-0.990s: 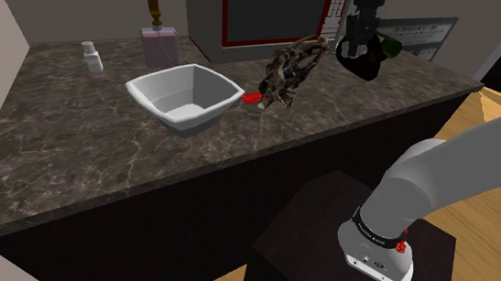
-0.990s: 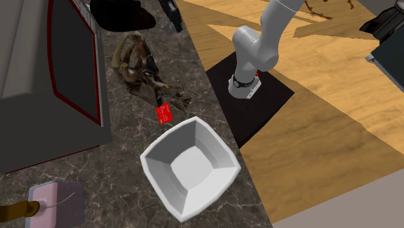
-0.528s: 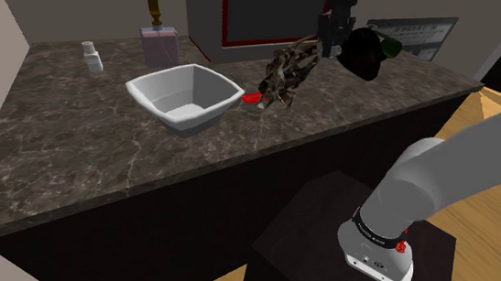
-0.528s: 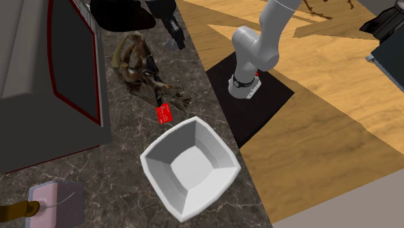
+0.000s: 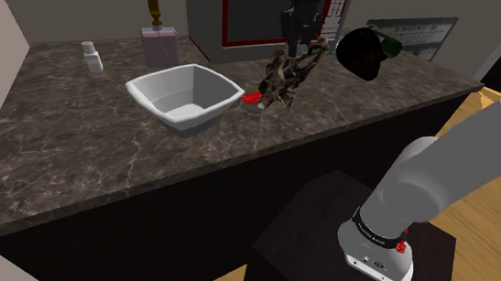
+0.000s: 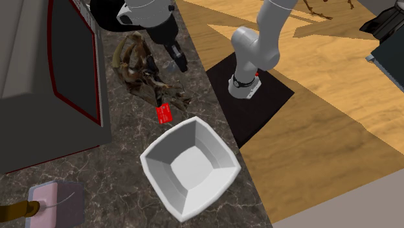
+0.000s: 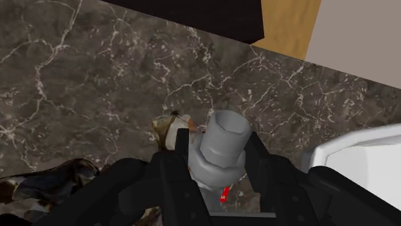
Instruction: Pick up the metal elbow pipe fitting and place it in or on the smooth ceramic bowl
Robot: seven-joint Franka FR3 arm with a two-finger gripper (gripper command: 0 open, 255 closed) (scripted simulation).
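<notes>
Fitting (image 7: 222, 138) (one) in end effector (image 7: 218, 149), one bowl (image 5: 203, 115)

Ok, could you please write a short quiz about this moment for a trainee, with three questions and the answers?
1. True or false: the gripper clasps the grey pipe fitting between its fingers.
2. Which thing on the counter lies nearest the white bowl? A) the red tag B) the pink bottle C) the small white shaker
3. Fill in: the microwave has a ____ door frame.
Key: 1 true; 2 A; 3 red.
</notes>
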